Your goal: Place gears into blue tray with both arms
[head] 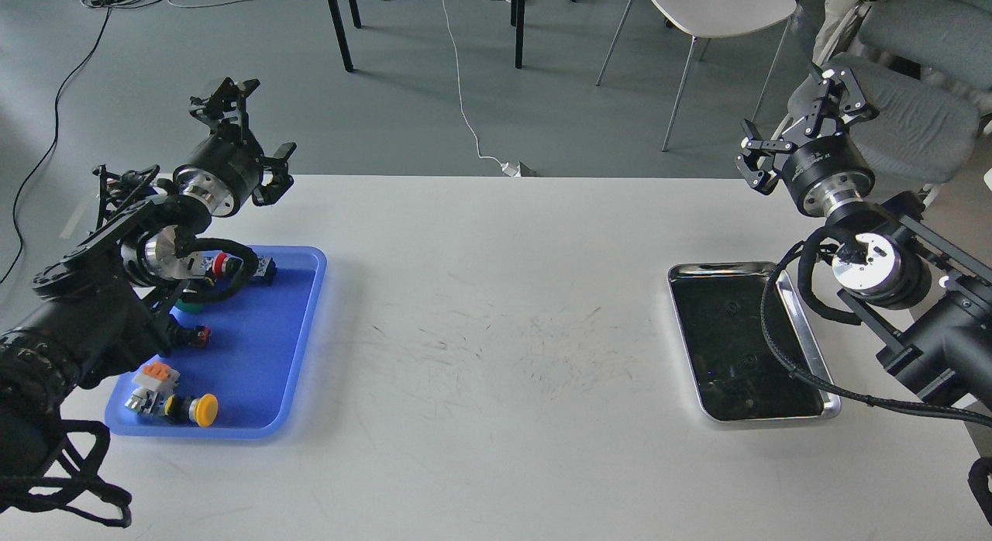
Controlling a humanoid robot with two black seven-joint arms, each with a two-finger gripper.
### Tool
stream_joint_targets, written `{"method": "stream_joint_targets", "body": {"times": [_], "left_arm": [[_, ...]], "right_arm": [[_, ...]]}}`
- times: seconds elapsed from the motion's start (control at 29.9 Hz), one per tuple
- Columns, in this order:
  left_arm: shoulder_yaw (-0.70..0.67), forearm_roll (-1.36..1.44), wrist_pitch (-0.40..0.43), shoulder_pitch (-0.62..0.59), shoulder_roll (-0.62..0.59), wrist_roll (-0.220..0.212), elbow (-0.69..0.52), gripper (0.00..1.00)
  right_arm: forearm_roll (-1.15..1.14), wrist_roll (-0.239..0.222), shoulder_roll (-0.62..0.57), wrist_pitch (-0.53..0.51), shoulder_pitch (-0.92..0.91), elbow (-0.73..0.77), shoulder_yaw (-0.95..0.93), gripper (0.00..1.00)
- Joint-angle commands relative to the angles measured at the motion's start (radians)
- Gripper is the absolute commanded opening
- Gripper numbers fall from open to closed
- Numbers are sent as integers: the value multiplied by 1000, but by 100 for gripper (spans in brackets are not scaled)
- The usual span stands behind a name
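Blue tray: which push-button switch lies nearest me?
The yellow-capped switch, at the near edge of the blue tray; the red-capped switch sits at the far end.

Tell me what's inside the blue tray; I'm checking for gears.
The blue tray holds push-button switches: a yellow-capped one and a red-capped one. No gears visible, but the left arm covers its left part.

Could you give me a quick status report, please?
Left hand and right hand open, empty, raised. Blue tray holds switches; silver tray looks empty. Nothing blocking.

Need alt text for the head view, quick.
Both grippers, left and right, hover open and empty above a white table. Blue tray at left holds push-button switches; silver tray sits at right.
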State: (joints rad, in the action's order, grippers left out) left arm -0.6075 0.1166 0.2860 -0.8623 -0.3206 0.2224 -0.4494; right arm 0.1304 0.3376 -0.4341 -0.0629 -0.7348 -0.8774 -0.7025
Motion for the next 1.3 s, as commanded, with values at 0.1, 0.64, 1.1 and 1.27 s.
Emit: {"method": "stream_joint_targets", "body": {"times": [0.1,0.64,1.1,1.27], "left_arm": [[3,0,1,0,0,14,0,99],[2,-2,2,0,0,20,1,99],[5,-2,5,-1,0,18,3,99],[5,-2,4,2,-2,18,3,99]], "right_arm": [[0,0,0,0,0,0,0,99],[2,-12,-2,6,-5,5,0,99],[6,-12,-2,-3,2,6,-12,99],[8,-9,-8,-20,5,-6,-20,99]]}}
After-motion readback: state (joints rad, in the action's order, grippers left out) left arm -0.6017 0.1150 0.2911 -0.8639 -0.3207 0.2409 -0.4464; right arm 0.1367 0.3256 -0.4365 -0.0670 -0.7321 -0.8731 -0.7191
